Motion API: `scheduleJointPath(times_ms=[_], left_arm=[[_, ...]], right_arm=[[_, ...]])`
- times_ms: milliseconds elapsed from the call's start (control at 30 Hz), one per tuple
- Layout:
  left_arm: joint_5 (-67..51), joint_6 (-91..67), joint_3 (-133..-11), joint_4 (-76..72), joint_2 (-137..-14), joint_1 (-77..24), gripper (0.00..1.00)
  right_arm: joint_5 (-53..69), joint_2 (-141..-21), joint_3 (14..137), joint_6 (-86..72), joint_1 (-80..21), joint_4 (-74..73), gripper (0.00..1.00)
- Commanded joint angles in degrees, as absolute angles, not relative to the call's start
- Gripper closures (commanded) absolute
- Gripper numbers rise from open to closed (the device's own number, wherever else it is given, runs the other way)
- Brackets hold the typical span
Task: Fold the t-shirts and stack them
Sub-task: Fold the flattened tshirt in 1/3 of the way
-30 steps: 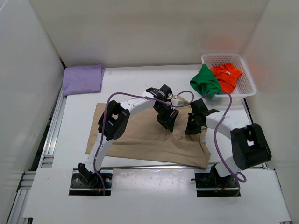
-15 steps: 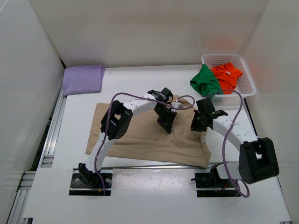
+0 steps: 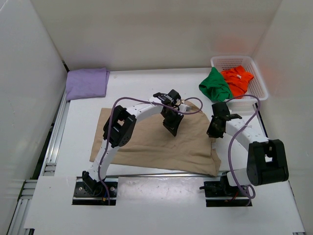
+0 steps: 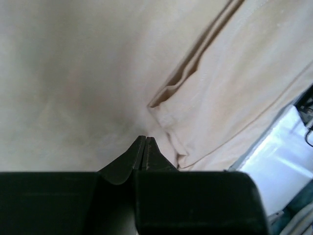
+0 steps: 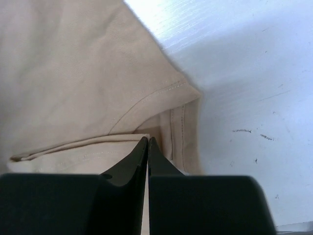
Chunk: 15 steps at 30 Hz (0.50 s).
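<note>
White tabletop, wrinkled tan t-shirt spread mid-table, left gripper and right gripper both pinched tight on its cloth, and the basketed orange-red t-shirt's tiny white tag is unreadable.

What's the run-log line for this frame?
phase: grasp | left fingers: shut on tan t-shirt, at a crease | right fingers: shut on its stitched hem | lavender t-shirt: folded, far-left corner

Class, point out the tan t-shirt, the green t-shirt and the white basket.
tan t-shirt [image 3: 146, 147], top view, flat middle area.
green t-shirt [image 3: 214, 85], top view, bunched middle.
white basket [image 3: 232, 58], top view, far rim.
</note>
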State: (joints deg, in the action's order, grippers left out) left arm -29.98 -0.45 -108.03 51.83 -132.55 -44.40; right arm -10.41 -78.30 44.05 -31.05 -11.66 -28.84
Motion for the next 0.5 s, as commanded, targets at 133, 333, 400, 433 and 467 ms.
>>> scheduleJointPath(times_ms=[133, 333, 400, 433, 467], left_arm=[[-26.37, 0.0, -107.23, 50.98, -127.62, -44.82, 0.9], [-26.27, 0.0, -108.98, 50.98, -126.56, -44.82, 0.62], [-28.37, 0.0, -110.39, 50.98, -126.56, -44.82, 0.45], [-29.26, 0.0, -111.0, 50.98, -127.35, -44.82, 0.42], [-30.05, 0.0, -112.22, 51.59, -127.88, -45.35, 0.38]], right_arm=[[-12.3, -82.43, 47.81, -29.09, -10.63, -27.07, 0.91], [-12.83, -82.45, 50.45, -29.79, -10.63, -28.3, 0.55], [-14.5, -80.25, 50.45, -31.02, -10.63, -29.7, 0.54], [-14.5, -79.37, 50.45, -31.72, -10.63, -30.23, 0.52], [-15.11, -77.54, 50.45, -32.34, -10.63, -30.84, 0.52]])
